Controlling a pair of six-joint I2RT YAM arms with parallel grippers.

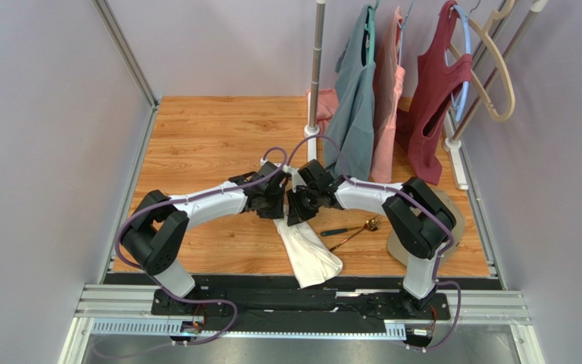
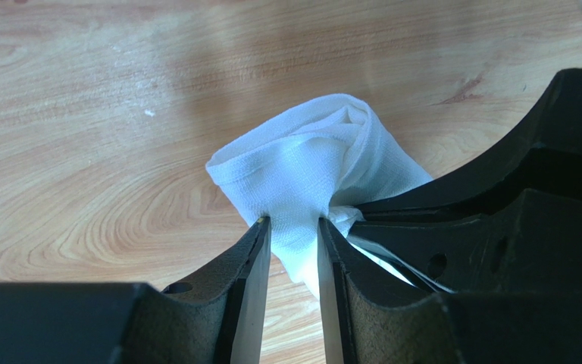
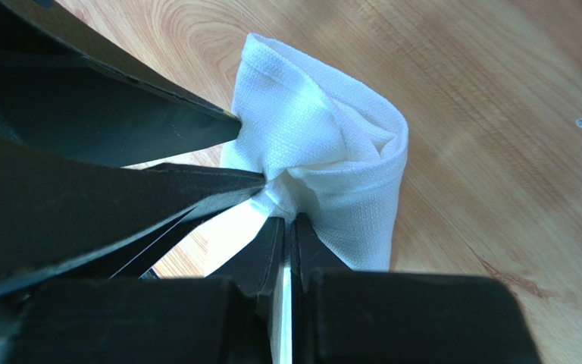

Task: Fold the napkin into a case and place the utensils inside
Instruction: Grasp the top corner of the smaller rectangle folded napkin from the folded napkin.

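Wooden tabletop (image 2: 82, 114) lies beneath right gripper (image 3: 286, 227), which pinches napkin (image 3: 324, 144); left gripper (image 2: 293, 221) fingers stand parted around it; pale walls (image 1: 44, 114) surround.

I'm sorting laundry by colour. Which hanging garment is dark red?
The sleeveless top hanging farthest right. The teal garment and the pink garment both hang to its left.

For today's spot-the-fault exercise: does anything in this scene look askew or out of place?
The napkin is no neat fold: its far end is bunched and crumpled between the left gripper and right gripper, the rest trailing crooked toward the table edge. The utensils lie loose beside it.
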